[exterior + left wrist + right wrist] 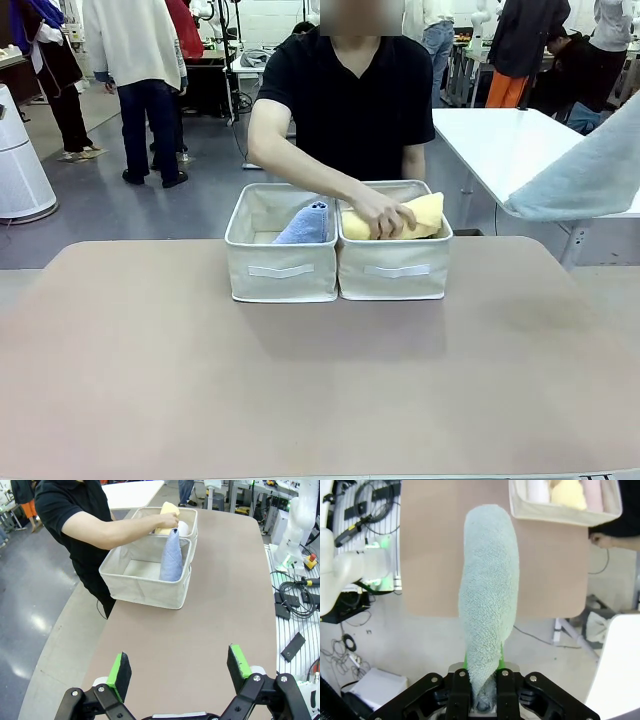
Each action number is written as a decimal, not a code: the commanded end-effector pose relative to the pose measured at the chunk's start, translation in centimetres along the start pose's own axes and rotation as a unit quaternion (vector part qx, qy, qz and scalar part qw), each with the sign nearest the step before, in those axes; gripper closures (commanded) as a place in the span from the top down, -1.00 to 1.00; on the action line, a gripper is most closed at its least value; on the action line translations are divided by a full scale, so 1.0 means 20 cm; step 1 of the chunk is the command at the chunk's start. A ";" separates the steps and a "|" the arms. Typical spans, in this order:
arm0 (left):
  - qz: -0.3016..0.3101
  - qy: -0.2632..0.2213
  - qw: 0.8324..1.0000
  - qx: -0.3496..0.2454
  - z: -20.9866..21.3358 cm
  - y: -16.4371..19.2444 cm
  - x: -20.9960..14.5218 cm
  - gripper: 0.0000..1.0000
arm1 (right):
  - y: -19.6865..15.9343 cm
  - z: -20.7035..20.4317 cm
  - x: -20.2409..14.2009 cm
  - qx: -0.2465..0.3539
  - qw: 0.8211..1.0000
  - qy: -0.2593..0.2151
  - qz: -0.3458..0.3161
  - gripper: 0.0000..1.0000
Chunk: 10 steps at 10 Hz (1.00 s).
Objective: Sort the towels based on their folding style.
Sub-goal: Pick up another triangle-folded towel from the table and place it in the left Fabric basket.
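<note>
While the worktop (320, 380) is occupied by two touching beige baskets (282, 270), a grey-blue towel (487, 580) is held aloft, clamped in the right claw (483, 672); a light blue cone (305, 225) is stood in the left basket, a yellow roll (425, 212) pressed into the right by a person's hand (385, 215); the left claw (179, 666) is spread empty

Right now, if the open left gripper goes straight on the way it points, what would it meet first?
Probably the bare brown tabletop, just short of the beige fabric basket holding the light blue cone-shaped towel. Nothing lies between the left gripper and there, though depth is hard to judge.
</note>
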State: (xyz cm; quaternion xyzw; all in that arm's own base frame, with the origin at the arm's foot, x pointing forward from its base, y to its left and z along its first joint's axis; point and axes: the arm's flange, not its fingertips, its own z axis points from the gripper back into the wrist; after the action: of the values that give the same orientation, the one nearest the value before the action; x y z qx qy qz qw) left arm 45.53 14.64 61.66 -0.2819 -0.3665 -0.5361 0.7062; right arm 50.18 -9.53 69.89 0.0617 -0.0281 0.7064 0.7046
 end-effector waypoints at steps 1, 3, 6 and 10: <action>0.003 0.009 1.000 0.005 0.00 0.00 0.00 1.00 | -0.03 0.08 0.17 -0.016 1.000 -0.006 0.001 -0.67; 0.003 0.009 1.000 0.005 0.00 0.00 0.00 1.00 | -0.10 0.07 0.26 -0.004 1.000 -0.024 -0.001 -0.67; 0.003 0.009 1.000 0.005 0.00 0.00 0.00 1.00 | -0.13 0.03 0.32 0.013 0.999 -0.052 -0.011 -0.67; 0.003 0.009 1.000 0.005 0.00 0.00 0.00 1.00 | -0.10 0.00 0.31 -0.003 1.000 -0.021 0.012 -0.67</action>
State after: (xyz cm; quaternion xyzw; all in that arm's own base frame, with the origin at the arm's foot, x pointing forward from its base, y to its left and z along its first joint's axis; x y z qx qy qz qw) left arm 45.53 14.64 61.67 -0.2818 -0.3665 -0.5361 0.7063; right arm 52.40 -3.35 70.32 0.0811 -0.0457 0.7102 0.6978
